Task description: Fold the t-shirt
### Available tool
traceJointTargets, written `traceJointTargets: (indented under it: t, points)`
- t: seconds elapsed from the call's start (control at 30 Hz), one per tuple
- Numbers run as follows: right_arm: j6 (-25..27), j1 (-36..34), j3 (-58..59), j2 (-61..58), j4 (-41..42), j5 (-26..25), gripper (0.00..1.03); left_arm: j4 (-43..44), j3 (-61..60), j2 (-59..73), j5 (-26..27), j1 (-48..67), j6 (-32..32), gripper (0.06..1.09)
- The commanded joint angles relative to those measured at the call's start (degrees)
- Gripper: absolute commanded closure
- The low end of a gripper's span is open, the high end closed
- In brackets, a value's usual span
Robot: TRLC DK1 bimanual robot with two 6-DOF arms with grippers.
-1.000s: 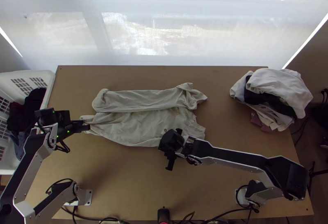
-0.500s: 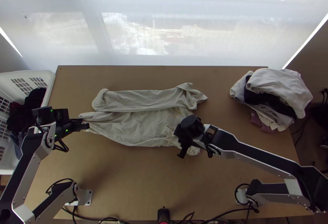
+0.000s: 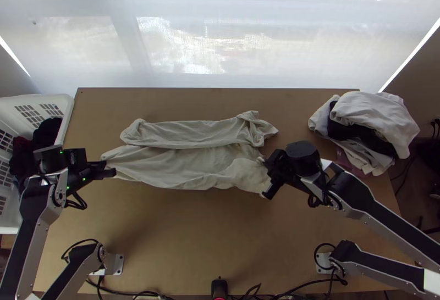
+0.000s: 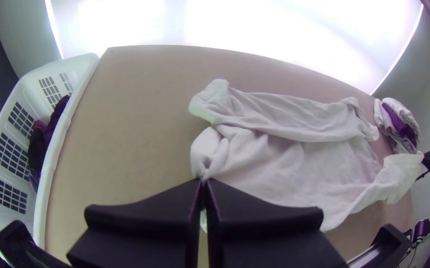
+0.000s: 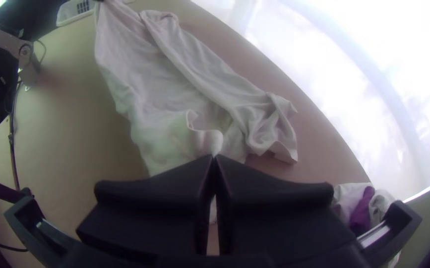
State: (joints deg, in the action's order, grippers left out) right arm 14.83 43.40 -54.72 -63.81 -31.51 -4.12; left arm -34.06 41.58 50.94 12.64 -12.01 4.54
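Shirt [image 3: 181, 165] lies on the surface [image 3: 181, 234], stretched sideways between the two arms, with a long, narrow strip of it laid along the side toward the window. The left fingers [image 4: 145, 213] are closed on a gathered bit at one end of the near part; the right fingers [image 5: 155, 201] are pinched on cloth at the other end. Holding both ends like this probably keeps the near edge taut, so that it can move as one line and not crumple in the middle.

The far strip rests without any grip on it, seemingly a fold already made, and left flat to take the next one. Its end on the right arm's side is bunched, and that lump may want smoothing before more cloth goes on top.

Next, I'd judge, both arms should lift together and carry the near edge over toward the strip. If one pulls harder, the strip could be dragged askew, since the cloth looks thin and soft. The basket [image 3: 65, 107] beside the left arm and the pile [image 3: 379, 116] on the far right side stand apart from the shirt, leaving room for the fold.
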Motion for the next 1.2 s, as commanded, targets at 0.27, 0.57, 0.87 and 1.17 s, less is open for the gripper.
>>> traceJointTargets:
  t: [0.27, 0.57, 0.87, 1.17]
  points:
    - [-0.86, -3.06, -1.53, 14.68, -10.86, -0.10, 1.00, -10.85, 0.08, -12.62, -0.08, -0.91, 2.23, 1.05]
    - [-1.29, -1.47, -7.68, 17.58, -16.83, -0.10, 1.00, -19.20, 0.69, -21.23, -0.08, -0.91, 7.42, 1.05]
    - [-2.61, -0.68, -13.13, 20.57, -23.60, -0.10, 1.00, -26.84, 2.80, -28.09, -0.08, -0.73, 9.79, 1.05]
    - [-3.23, -0.68, -14.89, 22.85, -27.29, -0.10, 1.00, -31.50, 4.74, -31.34, 1.68, 0.06, 9.44, 1.05]
